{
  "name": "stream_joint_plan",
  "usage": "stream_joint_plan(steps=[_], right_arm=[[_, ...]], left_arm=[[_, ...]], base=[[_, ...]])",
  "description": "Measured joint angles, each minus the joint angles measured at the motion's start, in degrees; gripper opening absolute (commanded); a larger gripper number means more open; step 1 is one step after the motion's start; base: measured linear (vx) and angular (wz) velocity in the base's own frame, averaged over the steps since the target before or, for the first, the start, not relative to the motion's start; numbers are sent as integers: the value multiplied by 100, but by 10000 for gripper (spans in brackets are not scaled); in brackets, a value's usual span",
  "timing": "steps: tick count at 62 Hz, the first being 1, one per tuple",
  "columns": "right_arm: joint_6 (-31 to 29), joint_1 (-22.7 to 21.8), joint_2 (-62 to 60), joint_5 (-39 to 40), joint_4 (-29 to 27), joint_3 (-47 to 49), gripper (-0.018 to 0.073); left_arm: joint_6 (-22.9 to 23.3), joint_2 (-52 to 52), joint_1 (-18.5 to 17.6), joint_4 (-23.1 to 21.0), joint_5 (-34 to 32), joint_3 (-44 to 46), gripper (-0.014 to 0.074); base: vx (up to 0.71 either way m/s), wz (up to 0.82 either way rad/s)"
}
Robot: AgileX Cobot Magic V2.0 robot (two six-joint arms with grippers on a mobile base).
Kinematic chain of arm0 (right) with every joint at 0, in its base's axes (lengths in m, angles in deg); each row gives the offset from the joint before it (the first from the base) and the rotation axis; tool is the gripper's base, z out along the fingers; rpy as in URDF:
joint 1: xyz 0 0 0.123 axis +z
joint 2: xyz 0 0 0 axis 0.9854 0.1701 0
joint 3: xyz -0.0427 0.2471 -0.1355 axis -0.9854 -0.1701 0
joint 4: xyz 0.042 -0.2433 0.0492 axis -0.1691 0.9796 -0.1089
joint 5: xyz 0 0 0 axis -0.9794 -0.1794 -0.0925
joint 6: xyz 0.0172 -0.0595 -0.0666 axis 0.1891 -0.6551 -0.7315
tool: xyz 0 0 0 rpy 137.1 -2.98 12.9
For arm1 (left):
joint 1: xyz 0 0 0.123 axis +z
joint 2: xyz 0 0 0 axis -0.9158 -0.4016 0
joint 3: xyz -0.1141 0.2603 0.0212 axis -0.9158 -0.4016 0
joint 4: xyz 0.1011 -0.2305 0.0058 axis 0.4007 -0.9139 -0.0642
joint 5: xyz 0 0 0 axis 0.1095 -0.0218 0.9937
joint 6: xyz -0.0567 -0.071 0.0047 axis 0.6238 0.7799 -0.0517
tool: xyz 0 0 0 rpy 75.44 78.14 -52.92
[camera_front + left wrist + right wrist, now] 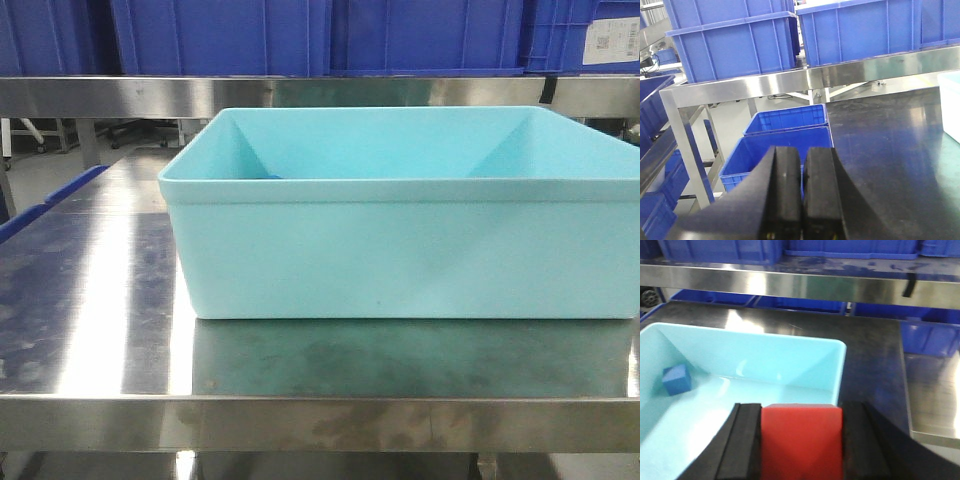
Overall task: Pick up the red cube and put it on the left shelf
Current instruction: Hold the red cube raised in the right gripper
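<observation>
R claw is clenched on the red cube, one black pad on each side. The cube shows against the inside of the pale blue tub, toward its right side as the R wrist cam sees it. It isn't on the left shelf yet. All I get of that shelf is a sliver at the far L edge of the L wrist cam: a slanted steel rail w/ blue crates above and below it, well apart from the tub.

A blue cube lies on the tub floor, tilted against the far-left corner.

L claw is clenched w/ nothing in it, pads nearly touching. It's out past the tub's L side, over the L edge of the table. Only a pale corner of the tub shows at the R edge of that cam. Two open blue floor crates sit below, beyond the table edge.

Front cam: the tub sits flat on the table, R of centre. Behind the tub a steel rail runs across, w/ big blue bins standing on top.
</observation>
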Motion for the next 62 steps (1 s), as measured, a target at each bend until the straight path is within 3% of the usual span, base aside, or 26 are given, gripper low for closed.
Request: stream_joint_plan(steps=[20,30,62], right_arm=[[0,-524,-1827,15,0,-1361,57],[0,-592,-2398,-4,0,-1607,57],[0,-592,-2505,-28,0,-1631,57]], left_arm=[[0,0,0,0,0,0,106],[0,0,0,0,0,0,106],[0,0,0,0,0,0,106]], base=[[0,0],[0,0],[0,0]])
